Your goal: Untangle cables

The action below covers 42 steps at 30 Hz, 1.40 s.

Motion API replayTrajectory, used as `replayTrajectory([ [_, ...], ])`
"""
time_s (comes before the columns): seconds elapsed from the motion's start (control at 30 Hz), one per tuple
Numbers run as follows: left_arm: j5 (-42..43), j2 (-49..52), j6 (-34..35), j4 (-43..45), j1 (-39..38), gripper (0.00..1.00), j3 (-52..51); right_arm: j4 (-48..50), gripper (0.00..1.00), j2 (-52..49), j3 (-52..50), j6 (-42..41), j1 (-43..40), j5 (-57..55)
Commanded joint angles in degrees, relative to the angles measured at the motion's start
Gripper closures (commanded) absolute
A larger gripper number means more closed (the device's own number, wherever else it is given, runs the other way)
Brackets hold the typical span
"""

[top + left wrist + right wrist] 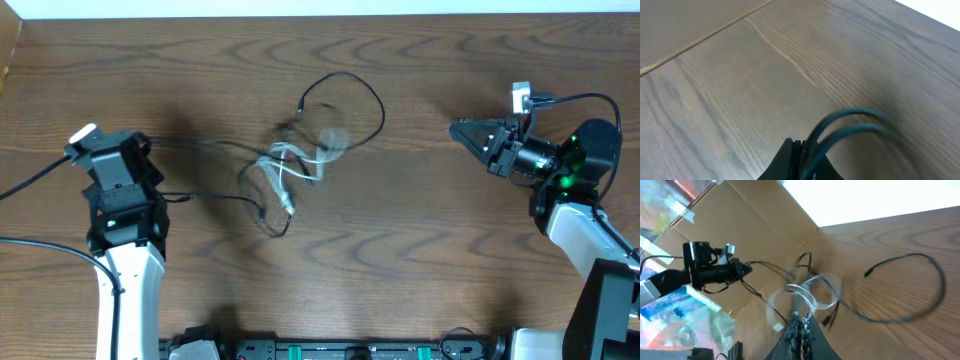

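Fingers of the left gripper [800, 152] pinch a black cable [840, 125]; those of the right gripper [801, 322] press together, empty. Seemingly mid-pull; next, seize the white cable [285, 165].

place: robotics lab workbench
rig: left arm [125, 250] and right arm [590, 220], white and black, set at opposite ends of a wood-grain table [400, 250]
electronics: black rail [330, 350] with green lights along the near table edge
backdrop: plain cardboard panel [755, 225] fixed with tape strips [682, 212], bright printed sheet [670, 315] beside it
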<state>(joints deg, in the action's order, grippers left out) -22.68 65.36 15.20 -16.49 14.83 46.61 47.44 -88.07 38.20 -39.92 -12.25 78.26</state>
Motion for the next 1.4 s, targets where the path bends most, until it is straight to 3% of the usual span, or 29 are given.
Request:
replayTrajectory([
  [0.0, -1.4, -0.6, 0.2, -0.2, 1.8, 0.92, 0.4, -0.3, 0.99, 0.2, 0.2, -0.3, -1.6, 1.2],
  [0.13, 2.7, -0.6, 1.6, -0.2, 2.5, 0.92, 0.4, -0.6, 0.99, 0.2, 0.2, -0.3, -2.9, 2.1],
  [0.33, 15.9, -0.6, 1.6, -0.2, 2.5, 0.92, 0.4, -0.6, 0.98, 0.2, 0.1, -0.3, -2.3, 2.2],
  [0.47, 20.7, -0.6, 1.6, -0.3, 2.5, 0.83, 0.4, -0.6, 0.79, 0.2, 0.1, -0.1, -1.0, 0.3],
  [0.63, 29.0, 0.5, 1.5, -0.8, 2.4, 0.54, 0.4, -0.6, 0.46, 0.2, 0.1, 0.3, 1.6, -3.5],
  [0.73, 32.4, 2.2, 0.8, -0.9, 2.4, 0.47, 0.4, -0.5, 0.38, 0.2, 0.1, 0.4, 3.1, -5.5],
  [0.97, 39.6, 6.5, -2.6, -1.0, 2.4, 0.45, 0.4, -0.6, 0.26, 0.2, 0.1, 1.9, 6.2, -10.4],
  [1.2, 39.8, 9.7, -13.4, -0.3, -1.3, 0.45, 0.4, -0.6, 0.16, 0.2, 0.1, 3.1, 8.8, -13.9],
  [1.37, 39.8, 12.4, -16.4, 3.1, -5.1, 0.45, 0.4, -0.6, 0.16, 0.2, 0.1, 4.0, 9.4, -14.3],
])
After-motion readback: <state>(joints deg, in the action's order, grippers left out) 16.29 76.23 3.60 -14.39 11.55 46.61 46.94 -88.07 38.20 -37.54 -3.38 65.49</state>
